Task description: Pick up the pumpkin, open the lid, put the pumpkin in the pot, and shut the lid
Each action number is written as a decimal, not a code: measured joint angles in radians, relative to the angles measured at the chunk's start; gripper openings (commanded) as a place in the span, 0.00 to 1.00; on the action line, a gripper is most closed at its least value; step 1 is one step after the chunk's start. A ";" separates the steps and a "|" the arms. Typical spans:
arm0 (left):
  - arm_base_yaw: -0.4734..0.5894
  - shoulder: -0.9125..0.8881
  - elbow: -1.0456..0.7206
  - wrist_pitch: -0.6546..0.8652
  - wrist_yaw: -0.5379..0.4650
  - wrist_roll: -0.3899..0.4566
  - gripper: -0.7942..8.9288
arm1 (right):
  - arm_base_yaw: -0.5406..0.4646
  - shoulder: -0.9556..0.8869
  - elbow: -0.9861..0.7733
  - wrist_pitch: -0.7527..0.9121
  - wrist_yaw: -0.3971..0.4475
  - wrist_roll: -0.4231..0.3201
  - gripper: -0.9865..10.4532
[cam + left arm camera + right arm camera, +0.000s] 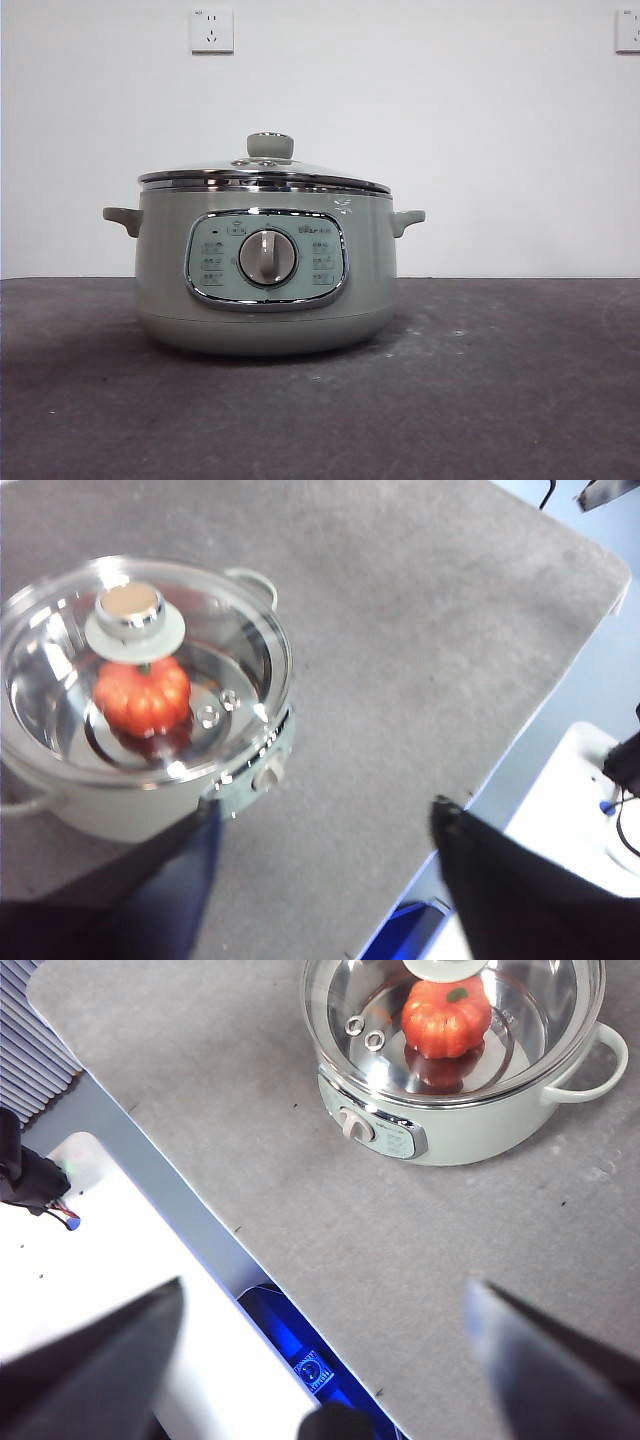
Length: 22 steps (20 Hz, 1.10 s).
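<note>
The pumpkin is sitting inside the pot and the lid is sitting on top. Both claws, the left gripper and the right gripper, are hanging released and holding nothing, well apart from the pot. The job looks done; nothing more is needed.

Front view: we see nothing of pot interior; pumpkin hidden behind wall. Panel markings too small to read. Left wrist view blurred; lid knob covers pumpkin stem, picture edge cuts lid. Right wrist view: top edge crops lid and knob; gripper jaws blurred, cut off at bottom.
</note>
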 measured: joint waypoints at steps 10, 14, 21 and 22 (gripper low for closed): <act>0.000 0.008 0.000 -0.031 -0.001 -0.003 0.08 | 0.000 -0.005 0.000 0.000 0.001 0.009 0.09; 0.000 0.008 0.000 -0.031 -0.001 -0.003 0.08 | 0.000 -0.008 0.000 0.000 0.001 0.010 0.09; 0.000 0.008 0.000 -0.007 -0.001 -0.003 0.08 | 0.000 -0.008 0.000 0.000 0.001 0.010 0.09; 0.000 0.008 0.000 -0.008 -0.001 -0.003 0.08 | 0.000 -0.008 0.000 0.000 0.001 0.011 0.09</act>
